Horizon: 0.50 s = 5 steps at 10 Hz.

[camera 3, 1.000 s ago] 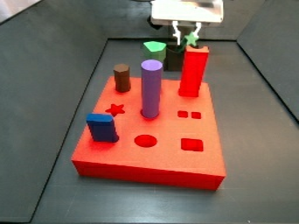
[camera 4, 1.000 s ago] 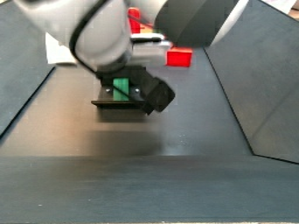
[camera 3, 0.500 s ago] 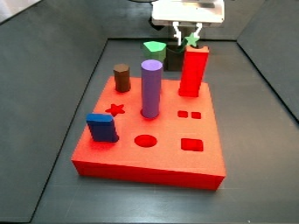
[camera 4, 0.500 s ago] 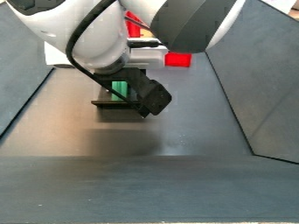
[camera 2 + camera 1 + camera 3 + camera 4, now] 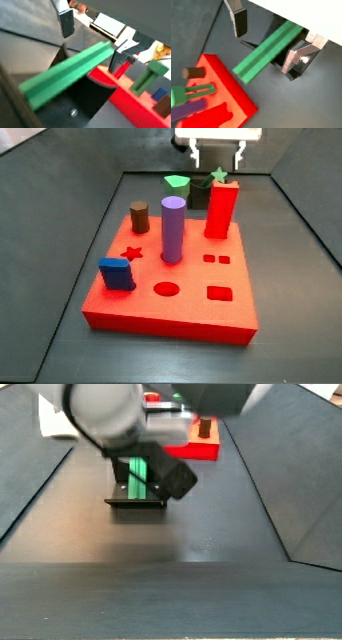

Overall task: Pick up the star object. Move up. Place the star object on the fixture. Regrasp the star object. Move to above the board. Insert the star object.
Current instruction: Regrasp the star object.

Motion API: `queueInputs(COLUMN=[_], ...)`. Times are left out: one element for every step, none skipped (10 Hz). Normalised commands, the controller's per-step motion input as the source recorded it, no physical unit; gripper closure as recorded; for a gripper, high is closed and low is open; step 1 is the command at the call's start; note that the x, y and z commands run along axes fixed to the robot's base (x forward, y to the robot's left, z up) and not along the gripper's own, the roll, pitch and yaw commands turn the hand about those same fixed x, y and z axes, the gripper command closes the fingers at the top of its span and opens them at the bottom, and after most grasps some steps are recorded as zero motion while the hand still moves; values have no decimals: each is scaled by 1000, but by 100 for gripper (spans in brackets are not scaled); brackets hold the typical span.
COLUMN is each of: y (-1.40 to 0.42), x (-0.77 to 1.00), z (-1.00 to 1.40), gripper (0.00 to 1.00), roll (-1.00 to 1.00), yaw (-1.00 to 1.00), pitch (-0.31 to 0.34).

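The star object (image 5: 268, 50), a long dull-green rod, lies tilted on the dark fixture (image 5: 135, 503) at the far end of the floor. In a side view only its star-shaped tip (image 5: 218, 175) shows beside the fixture (image 5: 198, 194). My gripper (image 5: 217, 156) hangs just above it, open. Both wrist views show the rod (image 5: 67, 72) between the spread fingers (image 5: 240, 22), nearer to one of them, with my gripper (image 5: 264, 54) not closed on it. The red board (image 5: 174, 293) with its star, round and square holes lies nearer the front.
On the board stand a purple cylinder (image 5: 173, 228), a brown short cylinder (image 5: 139, 216), a blue block (image 5: 116, 273) and a tall red pillar (image 5: 223, 208). A bright-green polygon piece (image 5: 177, 181) stands on the board too. Sloping black walls enclose the floor.
My gripper has risen from around the rod on the fixture. The rod's star tip, seen between the fingers before, now shows beside the red pillar.
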Motion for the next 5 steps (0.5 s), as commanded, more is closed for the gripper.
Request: queueInputs(y=[3, 7, 9, 7, 6], x=[-36, -32, -31, -27, -25], z=[1000, 817, 692, 443, 253], gripper=[0, 0, 0, 0, 0], roll=[39, 43, 44, 43, 46], yaw=[22, 5, -1, -13, -24], pitch=[48, 67, 76, 82, 81])
